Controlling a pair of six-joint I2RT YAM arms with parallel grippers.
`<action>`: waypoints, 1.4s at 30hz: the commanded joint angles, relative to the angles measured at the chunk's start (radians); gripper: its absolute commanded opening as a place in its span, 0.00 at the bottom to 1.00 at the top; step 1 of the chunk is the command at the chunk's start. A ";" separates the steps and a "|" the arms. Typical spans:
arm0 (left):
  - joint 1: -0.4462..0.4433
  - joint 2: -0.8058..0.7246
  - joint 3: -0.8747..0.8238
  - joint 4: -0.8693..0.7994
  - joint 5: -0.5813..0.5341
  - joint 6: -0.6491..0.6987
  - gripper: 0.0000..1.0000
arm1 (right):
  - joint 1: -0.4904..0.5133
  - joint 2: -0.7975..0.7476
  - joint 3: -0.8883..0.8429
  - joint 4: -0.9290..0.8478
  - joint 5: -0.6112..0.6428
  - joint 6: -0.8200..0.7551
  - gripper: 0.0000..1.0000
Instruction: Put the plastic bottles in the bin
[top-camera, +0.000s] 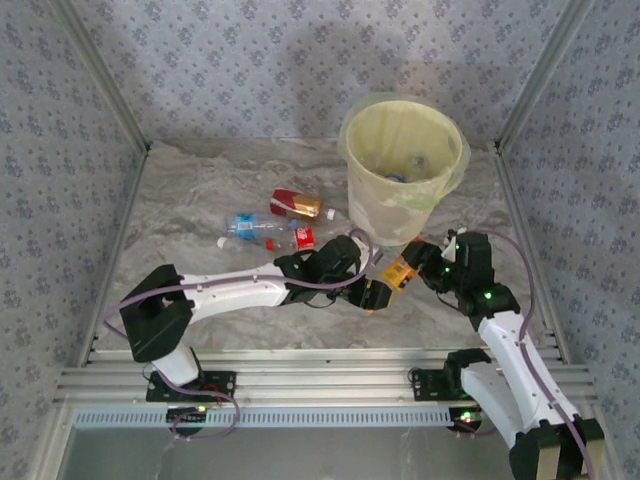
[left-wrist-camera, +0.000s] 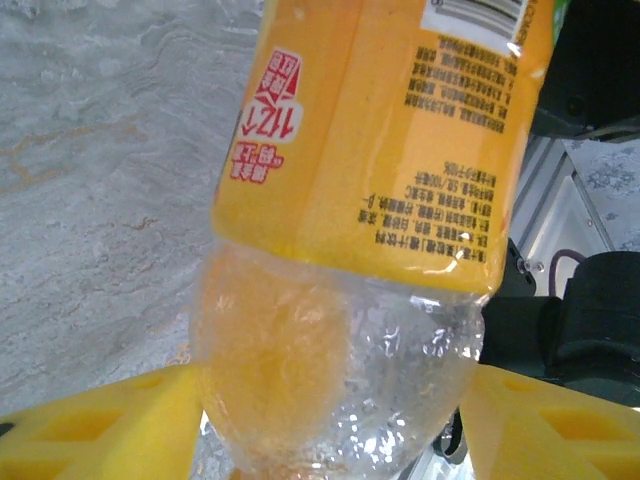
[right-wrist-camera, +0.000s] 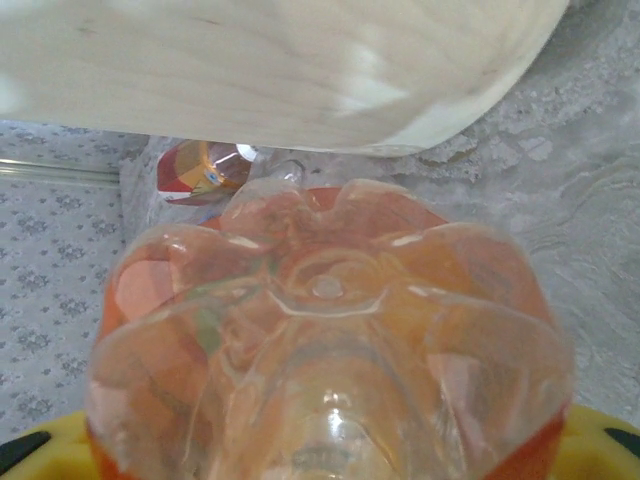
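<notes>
Both left pincer (top-camera: 383, 290) and right pincer (top-camera: 418, 263) straddle orange bottle (top-camera: 398, 272) over marbled table (top-camera: 200, 200); grip unclear.

table (top-camera: 200, 320): grey marbled top | walls (top-camera: 250, 60): blue-grey floral pattern | rails (top-camera: 300, 385): aluminium, near edge

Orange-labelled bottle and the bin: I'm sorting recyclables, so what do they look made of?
Orange-labelled bottle: thin clear plastic, glossy, dimpled with highlights; printed film label. Bin: looks like rigid cream plastic, lined with a thin, translucent yellow-green bag.
</notes>
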 joint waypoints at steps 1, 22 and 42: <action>-0.010 -0.087 -0.003 0.026 -0.031 0.008 0.81 | 0.006 -0.014 0.101 -0.016 -0.032 -0.058 0.52; 0.035 -0.450 -0.055 -0.306 -0.348 0.492 1.00 | -0.025 0.518 1.060 -0.133 0.058 -0.428 0.53; 0.305 -0.139 0.098 -0.459 -0.158 0.706 0.89 | -0.025 0.867 1.341 -0.300 0.315 -0.632 0.58</action>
